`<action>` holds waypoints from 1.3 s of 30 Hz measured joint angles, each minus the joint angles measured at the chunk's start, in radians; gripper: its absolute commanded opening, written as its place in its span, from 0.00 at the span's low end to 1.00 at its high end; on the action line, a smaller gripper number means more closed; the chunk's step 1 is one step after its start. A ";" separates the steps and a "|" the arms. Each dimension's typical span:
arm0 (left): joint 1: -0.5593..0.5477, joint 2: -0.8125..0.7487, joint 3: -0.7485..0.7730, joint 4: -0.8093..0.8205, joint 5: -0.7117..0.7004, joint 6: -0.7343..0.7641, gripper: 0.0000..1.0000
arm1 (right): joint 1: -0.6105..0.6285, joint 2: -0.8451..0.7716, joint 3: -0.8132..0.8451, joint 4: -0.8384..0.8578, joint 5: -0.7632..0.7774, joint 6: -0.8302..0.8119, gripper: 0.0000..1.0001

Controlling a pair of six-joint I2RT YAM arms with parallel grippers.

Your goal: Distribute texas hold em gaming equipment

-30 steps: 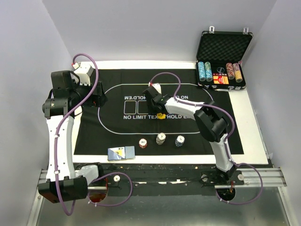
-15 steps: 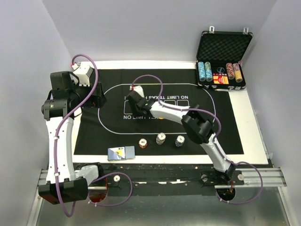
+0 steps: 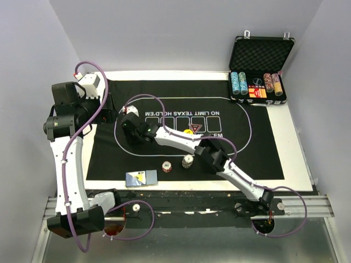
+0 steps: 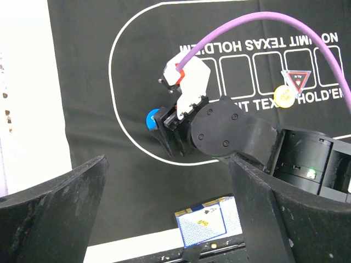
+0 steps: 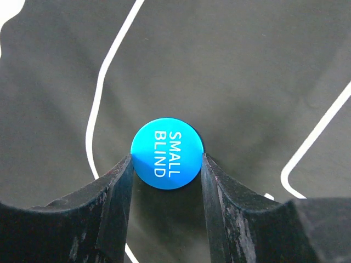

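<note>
My right gripper (image 5: pixel 167 164) is shut on the blue "SMALL BLIND" button (image 5: pixel 167 153), one finger pressing each side of it. It holds the button low over the black mat (image 3: pixel 258 153), at the left end of the white oval. From the left wrist view the blue button (image 4: pixel 152 119) peeks out at the right gripper (image 4: pixel 164 134). A yellow button (image 3: pixel 188 131) and a dark red triangular marker (image 3: pixel 195 128) lie at mid-mat. Blue-backed cards (image 3: pixel 141 178) lie at the front edge, beside two chip stacks (image 3: pixel 166 166) (image 3: pixel 187 161). My left gripper (image 4: pixel 167 164) is open and empty, high over the mat's left side.
The open black case (image 3: pixel 261 52) stands at the back right with rows of chips and a card box inside. My right arm (image 3: pixel 219 161) stretches diagonally across the mat's middle, and its purple cable loops above it. White walls close in on both sides.
My right arm has swept left from the mat's centre to the left end of the oval, carrying the blue button. The left arm has drawn back slightly to the left.
</note>
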 measured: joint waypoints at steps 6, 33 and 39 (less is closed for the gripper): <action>0.003 -0.003 0.003 -0.015 0.000 0.000 0.99 | 0.003 0.052 0.072 0.027 -0.036 0.014 0.80; 0.014 -0.010 0.013 -0.051 0.060 0.040 0.99 | -0.178 -0.728 -0.898 -0.004 0.280 0.132 0.89; 0.014 -0.010 0.016 -0.051 0.063 0.042 0.99 | -0.206 -0.730 -0.990 -0.073 0.285 0.177 0.86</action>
